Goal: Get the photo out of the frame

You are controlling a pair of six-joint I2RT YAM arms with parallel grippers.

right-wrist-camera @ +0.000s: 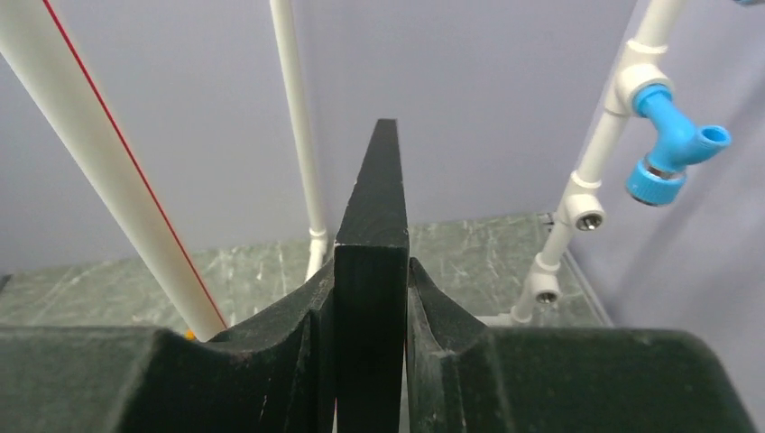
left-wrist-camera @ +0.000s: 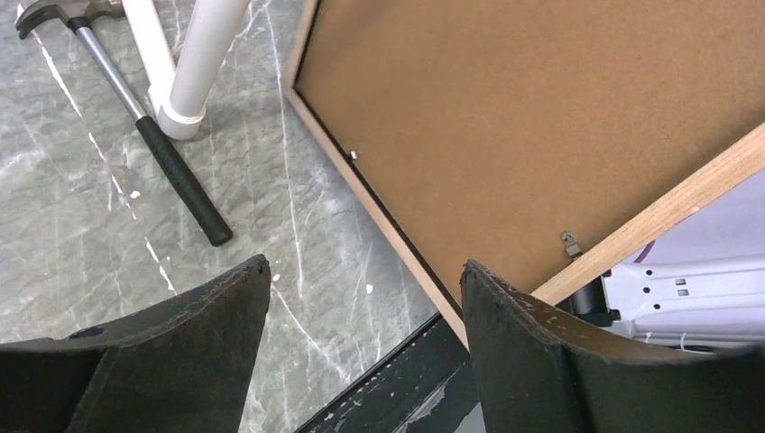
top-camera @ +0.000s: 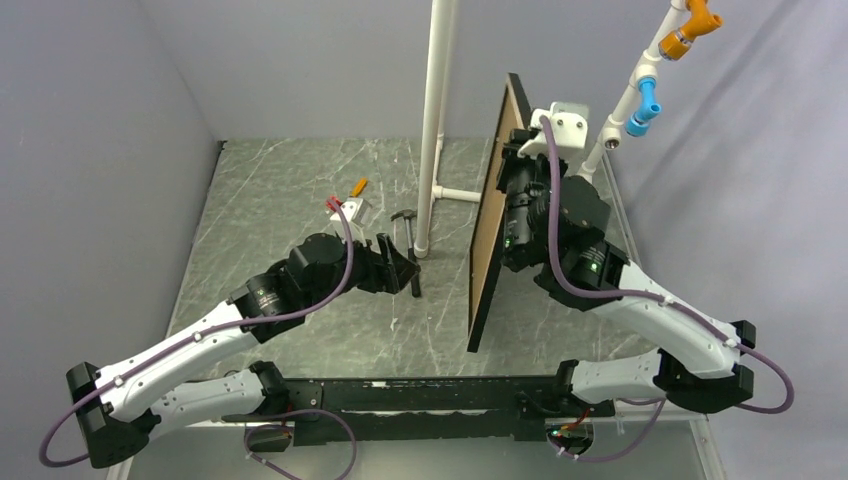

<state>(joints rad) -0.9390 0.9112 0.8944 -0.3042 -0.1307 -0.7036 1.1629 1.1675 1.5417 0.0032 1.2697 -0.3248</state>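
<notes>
Right now we see the right gripper (right-wrist-camera: pixel 372 311) closed on the frame (right-wrist-camera: pixel 379 189). Its two fingers press against the two faces of the thin black border, and the wrist view looks straight along that edge. From above, the frame stands nearly upright on the right half of the table (top-camera: pixel 290 180), leaning a little, with one narrow end near and the other raised toward the far side. We cannot tell whether its near lower corner touches the table.

The photo (top-camera: pixel 493 210) sits inside the frame, and only its plain brown back shows, facing left toward the other arm. The printed side faces away from every camera. In the left wrist view a small metal tab (left-wrist-camera: pixel 568 242) lies on the brown board beside the frame's pale wooden inner strip, and a second tiny metal piece (left-wrist-camera: pixel 354 154) sits by the long edge.

The left gripper (left-wrist-camera: pixel 365 271) hangs well above the middle of the table with its jaws spread wide and nothing between them. It is left of the frame and apart from it, pointing toward the brown back.

A hammer (left-wrist-camera: pixel 185 194) lies flat on the table just beside the foot of a white pipe (top-camera: pixel 435 120), which rises between the left gripper and the frame. At the far right, a second white pipe carries a blue fitting (right-wrist-camera: pixel 672 149) and, higher up, an orange fitting (top-camera: pixel 690 25).
</notes>
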